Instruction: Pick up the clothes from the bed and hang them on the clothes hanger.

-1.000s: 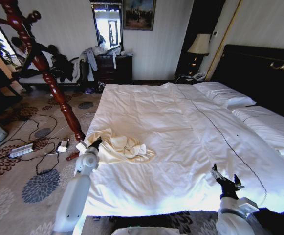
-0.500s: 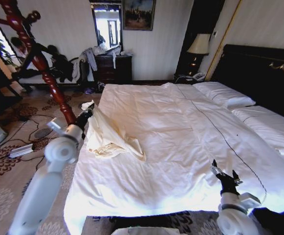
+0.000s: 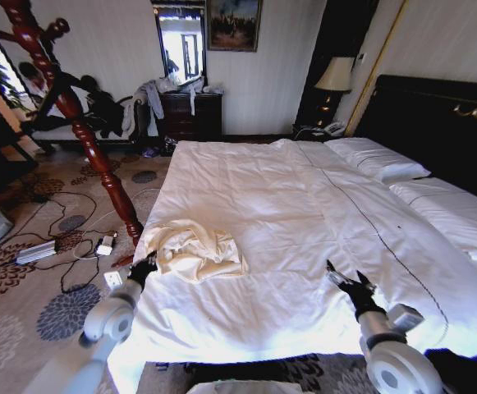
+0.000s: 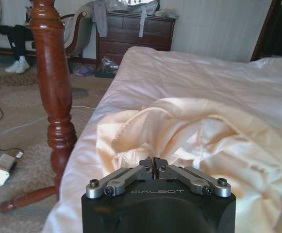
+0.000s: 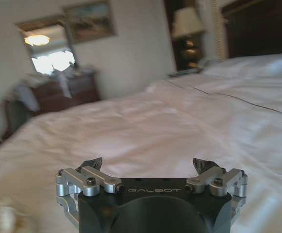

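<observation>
Your left arm came up from the lower left, off the near left corner of the bed (image 3: pixel 304 205), forearm angled up toward the mattress edge. The left gripper (image 3: pixel 142 269) sat right at that edge, just beside the near side of the cream garment (image 3: pixel 193 253). In the left wrist view the left gripper (image 4: pixel 154 162) had its fingers pressed together, tips meeting, nothing visibly pinched between them; the cream garment (image 4: pixel 194 141) lay bunched directly past the tips, touching or almost touching, you couldn't tell which. The garment was a crumpled heap on the white quilt near the bed's left edge, toward the foot end. A red-brown turned wooden post (image 3: pixel 74 115) stood on the carpet just off the bed's left side, tilted in the head view, near the garment.

Your right arm rose from the lower right, over the near side of the bed, well apart from the garment. The right gripper (image 3: pixel 346 284) hovered above the quilt, pointing across the bed toward the far wall. In the right wrist view the right gripper (image 5: pixel 150 167) was spread wide, fingers far apart, holding nothing.
</observation>
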### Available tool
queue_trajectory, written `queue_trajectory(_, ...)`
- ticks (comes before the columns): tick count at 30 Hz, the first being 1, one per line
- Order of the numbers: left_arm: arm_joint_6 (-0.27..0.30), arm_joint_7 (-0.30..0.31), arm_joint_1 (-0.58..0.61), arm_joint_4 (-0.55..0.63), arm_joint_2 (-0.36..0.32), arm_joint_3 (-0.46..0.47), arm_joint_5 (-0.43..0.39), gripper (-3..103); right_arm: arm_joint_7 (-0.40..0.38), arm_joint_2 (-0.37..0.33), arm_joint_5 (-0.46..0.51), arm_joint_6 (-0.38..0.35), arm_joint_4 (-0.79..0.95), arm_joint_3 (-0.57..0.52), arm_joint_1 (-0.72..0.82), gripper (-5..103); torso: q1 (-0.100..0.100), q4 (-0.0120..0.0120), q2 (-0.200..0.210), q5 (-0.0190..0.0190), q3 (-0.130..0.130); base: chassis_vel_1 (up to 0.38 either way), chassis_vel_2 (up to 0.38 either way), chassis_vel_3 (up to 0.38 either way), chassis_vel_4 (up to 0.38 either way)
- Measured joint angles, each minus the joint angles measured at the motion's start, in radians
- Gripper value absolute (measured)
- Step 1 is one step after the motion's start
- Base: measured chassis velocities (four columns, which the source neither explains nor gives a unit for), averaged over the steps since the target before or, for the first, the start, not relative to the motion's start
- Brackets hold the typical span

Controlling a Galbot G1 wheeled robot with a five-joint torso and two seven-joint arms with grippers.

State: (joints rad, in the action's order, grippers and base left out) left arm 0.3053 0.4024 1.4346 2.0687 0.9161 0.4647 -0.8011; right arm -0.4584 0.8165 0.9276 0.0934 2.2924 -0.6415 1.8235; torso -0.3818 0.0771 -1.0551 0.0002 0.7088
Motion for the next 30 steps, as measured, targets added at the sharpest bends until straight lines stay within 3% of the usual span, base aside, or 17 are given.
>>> queue_trajectory(2, -0.027, -0.025, 0.020, -0.005, 0.003, 0.011, 0.005, 0, 0.042, -0.005, -0.028, 0.029, -0.018, 0.065, -0.051, 100, 0.000, 0.0026, 0.000, -0.0009, 0.000, 0.000, 0.000, 0.000, 0.000)
queue_trajectory(4, -0.043, -0.037, 0.041, -0.006, 0.005, 0.026, 0.005, 0, 0.058, -0.008, -0.047, 0.040, -0.034, 0.107, -0.091, 100, 0.000, 0.0020, 0.000, -0.0002, 0.000, 0.000, 0.000, 0.000, 0.000)
queue_trajectory(7, -0.098, -0.080, 0.071, -0.042, 0.019, 0.057, 0.026, 0, 0.124, -0.017, -0.155, 0.077, -0.114, 0.279, -0.232, 100, 0.000, -0.0006, 0.000, -0.0002, 0.000, 0.000, 0.000, 0.000, 0.000)
queue_trajectory(9, -0.111, -0.089, 0.061, -0.067, 0.048, 0.060, 0.037, 0, 0.146, -0.006, -0.197, 0.084, -0.155, 0.381, -0.292, 100, 0.000, 0.0007, 0.000, -0.0005, 0.000, 0.000, 0.000, 0.000, 0.000)
queue_trajectory(10, -0.111, -0.089, 0.061, -0.067, 0.048, 0.060, 0.037, 0, 0.146, -0.006, -0.197, 0.084, -0.155, 0.381, -0.292, 100, 0.000, 0.0007, 0.000, -0.0005, 0.000, 0.000, 0.000, 0.000, 0.000)
queue_trajectory(14, -0.114, -0.097, 0.030, -0.099, 0.112, 0.052, 0.078, 0, 0.160, 0.003, -0.157, 0.101, -0.247, 0.553, -0.412, 100, 0.000, 0.0010, 0.000, -0.0004, 0.000, 0.000, 0.000, 0.000, 0.000)
queue_trajectory(16, -0.114, -0.099, 0.028, -0.102, 0.118, 0.052, 0.084, 0, 0.167, 0.004, -0.150, 0.107, -0.264, 0.570, -0.432, 100, 0.000, 0.0010, 0.000, -0.0005, 0.000, 0.000, 0.000, 0.000, 0.000)
queue_trajectory(21, -0.139, -0.151, 0.034, -0.112, 0.139, 0.063, 0.123, 0, 0.212, 0.042, -0.112, 0.139, -0.375, 0.715, -0.617, 100, 0.000, 0.0009, 0.000, -0.0003, 0.000, 0.000, 0.000, 0.000, 0.000)
queue_trajectory(25, -0.142, -0.159, 0.043, -0.097, 0.147, 0.084, 0.127, 0, 0.215, 0.078, -0.156, 0.133, -0.409, 0.796, -0.700, 100, 0.000, 0.0004, 0.000, -0.0002, 0.000, 0.000, 0.000, 0.000, 0.000)
queue_trajectory(30, -0.141, -0.160, 0.057, -0.070, 0.159, 0.109, 0.139, 0, 0.160, 0.105, -0.278, 0.065, -0.456, 0.906, -0.776, 100, 0.000, 0.0008, 0.000, -0.0005, 0.000, 0.000, 0.000, 0.000, 0.000)
